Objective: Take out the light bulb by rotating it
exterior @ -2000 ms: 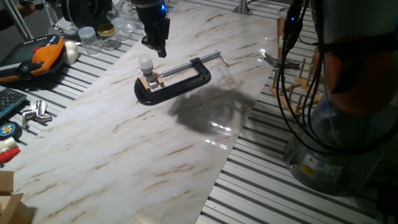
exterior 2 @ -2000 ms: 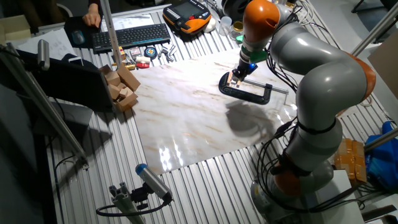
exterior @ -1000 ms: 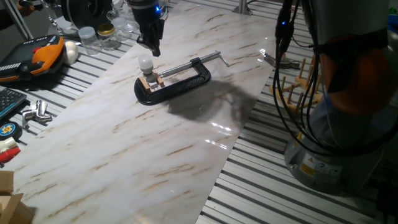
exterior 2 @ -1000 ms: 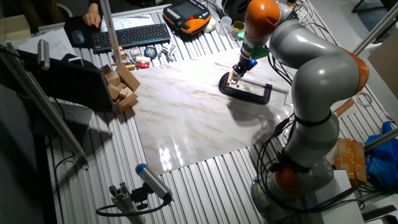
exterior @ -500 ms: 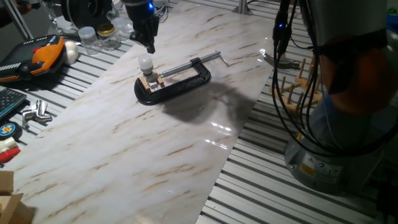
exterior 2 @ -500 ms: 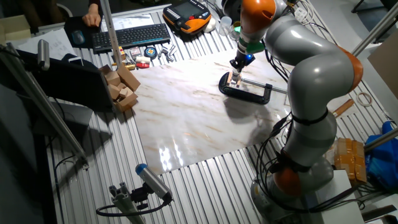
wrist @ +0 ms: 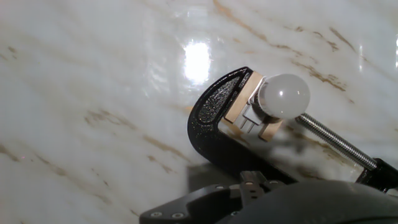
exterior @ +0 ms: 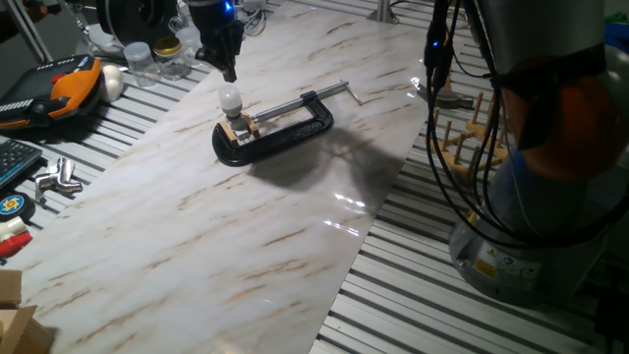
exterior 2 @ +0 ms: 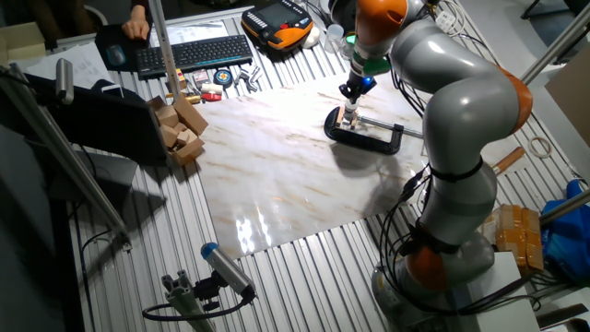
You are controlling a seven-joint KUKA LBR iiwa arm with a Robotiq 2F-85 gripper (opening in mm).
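Gripper [exterior: 229,67] hangs just above and slightly behind the small frosted-white round light bulb [exterior: 229,99]; we cannot tell how far its jaws are parted. The bulb stands upright between wooden blocks in the black metal C-clamp [exterior: 280,132] on the marble-patterned bench [exterior: 197,236]. We judge we should centre over the globe, descend, grip gently, then twist about its vertical axis. Our hand view shows the bulb [wrist: 283,96] off-centre and the clamp's screw [wrist: 336,144]; the fixed views show height.

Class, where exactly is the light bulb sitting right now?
In one fixed view the light bulb stands upright between wooden blocks in the black C-clamp, on the marble board's far left, just below the tool.
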